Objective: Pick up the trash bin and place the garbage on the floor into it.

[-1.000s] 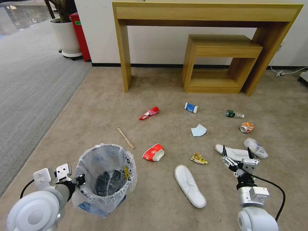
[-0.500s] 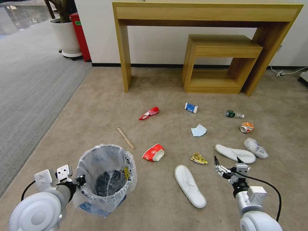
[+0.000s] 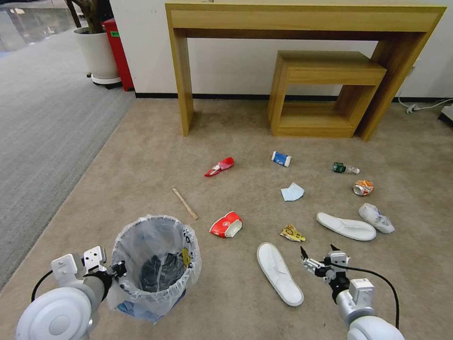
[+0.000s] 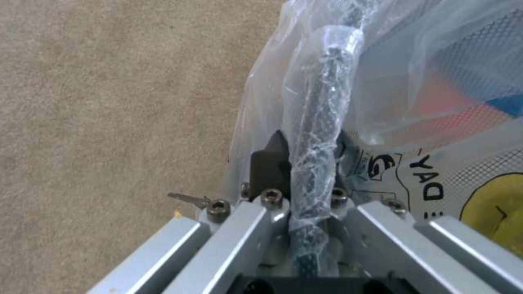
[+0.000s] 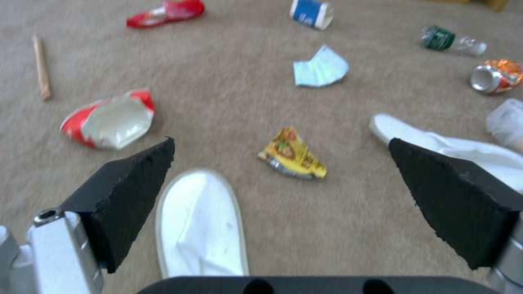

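The left pincer [image 4: 305, 171] clamps the rim of the small round bag-lined trash bin [image 3: 155, 264], keeping it within reach. The right pincer [image 3: 317, 256], spread wide, hovers beside the near white slipper [image 3: 279, 273] on the beige carpet floor [image 3: 141, 165].

The right gripper [image 5: 280, 151], its black wedge-shaped fingers [image 5: 128, 192] spread wide, hangs over the beige short-pile carpet floor [image 5: 229, 98] with a flat white fabric slipper [image 5: 199, 228] and a crumpled yellow foil wrapper [image 5: 291, 155] lying between them.
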Available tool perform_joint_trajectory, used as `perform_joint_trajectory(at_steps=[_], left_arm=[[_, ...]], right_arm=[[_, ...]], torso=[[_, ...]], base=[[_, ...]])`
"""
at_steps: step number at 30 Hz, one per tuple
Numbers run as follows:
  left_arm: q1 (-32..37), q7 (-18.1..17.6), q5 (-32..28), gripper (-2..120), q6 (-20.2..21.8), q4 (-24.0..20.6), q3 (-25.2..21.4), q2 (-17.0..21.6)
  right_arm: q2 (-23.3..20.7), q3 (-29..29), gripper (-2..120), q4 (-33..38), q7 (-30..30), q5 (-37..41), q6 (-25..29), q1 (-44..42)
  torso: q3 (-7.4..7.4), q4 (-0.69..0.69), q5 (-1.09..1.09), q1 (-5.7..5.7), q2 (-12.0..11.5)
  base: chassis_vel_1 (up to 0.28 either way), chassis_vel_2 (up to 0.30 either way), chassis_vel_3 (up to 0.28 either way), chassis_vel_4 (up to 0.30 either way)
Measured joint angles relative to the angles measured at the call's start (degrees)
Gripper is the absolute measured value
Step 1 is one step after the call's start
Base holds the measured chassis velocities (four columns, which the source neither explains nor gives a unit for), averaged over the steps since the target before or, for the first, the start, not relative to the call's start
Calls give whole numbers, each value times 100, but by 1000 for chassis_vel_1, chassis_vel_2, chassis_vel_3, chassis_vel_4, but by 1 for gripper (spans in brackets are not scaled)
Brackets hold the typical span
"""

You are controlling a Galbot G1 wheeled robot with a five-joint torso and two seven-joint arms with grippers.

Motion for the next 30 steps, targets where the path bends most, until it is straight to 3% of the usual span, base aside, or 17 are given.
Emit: perform_joint_trajectory(at_steps=[11, 30], left_arm=[[52, 19, 94, 0, 2, 1, 17, -95], [96, 80, 211, 0, 4, 9, 19, -186]], right_arm=[[-499, -293, 100, 201, 91, 142, -121, -281], [-657, -704, 100, -139, 330, 33, -235, -208]], torso=[[0, 0, -1, 0, 0], [0, 0, -1, 0, 0]], base=[[0, 0, 0, 0], [0, 0, 0, 0]])
